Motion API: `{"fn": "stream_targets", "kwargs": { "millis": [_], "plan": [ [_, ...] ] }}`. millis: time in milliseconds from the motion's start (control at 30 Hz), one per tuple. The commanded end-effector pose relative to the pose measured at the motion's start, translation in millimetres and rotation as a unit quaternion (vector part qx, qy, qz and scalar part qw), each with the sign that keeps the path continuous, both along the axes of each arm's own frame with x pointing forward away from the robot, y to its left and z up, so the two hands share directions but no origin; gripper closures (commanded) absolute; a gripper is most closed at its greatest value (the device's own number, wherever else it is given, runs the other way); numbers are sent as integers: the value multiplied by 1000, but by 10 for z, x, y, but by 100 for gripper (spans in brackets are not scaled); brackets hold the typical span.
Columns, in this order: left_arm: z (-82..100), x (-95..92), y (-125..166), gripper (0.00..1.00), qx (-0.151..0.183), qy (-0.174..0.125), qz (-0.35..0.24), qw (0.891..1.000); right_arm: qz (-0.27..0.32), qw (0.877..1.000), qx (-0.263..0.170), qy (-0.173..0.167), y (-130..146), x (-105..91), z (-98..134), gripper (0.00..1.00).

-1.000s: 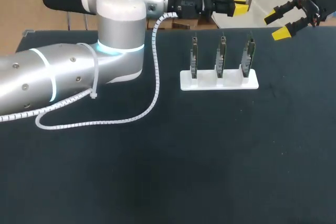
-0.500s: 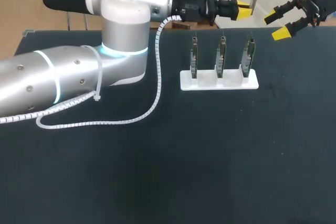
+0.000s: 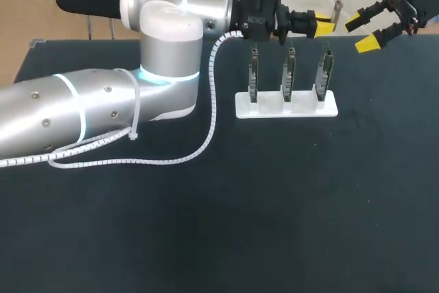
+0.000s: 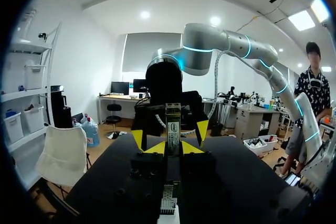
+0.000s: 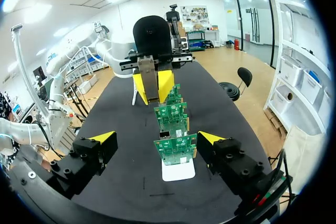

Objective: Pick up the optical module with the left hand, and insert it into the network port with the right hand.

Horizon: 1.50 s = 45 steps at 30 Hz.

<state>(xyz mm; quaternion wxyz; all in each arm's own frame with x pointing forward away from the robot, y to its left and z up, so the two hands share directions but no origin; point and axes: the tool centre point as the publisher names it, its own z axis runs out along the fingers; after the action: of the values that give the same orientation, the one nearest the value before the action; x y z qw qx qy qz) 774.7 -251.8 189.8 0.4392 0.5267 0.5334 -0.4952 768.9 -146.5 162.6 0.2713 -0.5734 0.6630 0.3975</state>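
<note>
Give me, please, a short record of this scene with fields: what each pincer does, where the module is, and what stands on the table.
surface: black table
support: flat white base on the table
cards: three green circuit boards, upright in a row on the base
left arm: yellow-tipped left pincer, shut on a slim grey metal optical module, beyond the boards
progress: module upright, not yet inserted
right arm: yellow-tipped right pincer, open, empty, apart from the module

Illegible printed label on optical module (image 4: 172, 127)
</note>
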Motion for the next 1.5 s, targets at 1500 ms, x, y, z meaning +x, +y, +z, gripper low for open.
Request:
{"fn": "stream_targets", "kwargs": {
  "millis": [1500],
  "plan": [
    [-224, -2, -86, 100, -3, 24, -21, 999, -2, 1000, 0, -2, 2, -22, -1, 0]
  ]
}}
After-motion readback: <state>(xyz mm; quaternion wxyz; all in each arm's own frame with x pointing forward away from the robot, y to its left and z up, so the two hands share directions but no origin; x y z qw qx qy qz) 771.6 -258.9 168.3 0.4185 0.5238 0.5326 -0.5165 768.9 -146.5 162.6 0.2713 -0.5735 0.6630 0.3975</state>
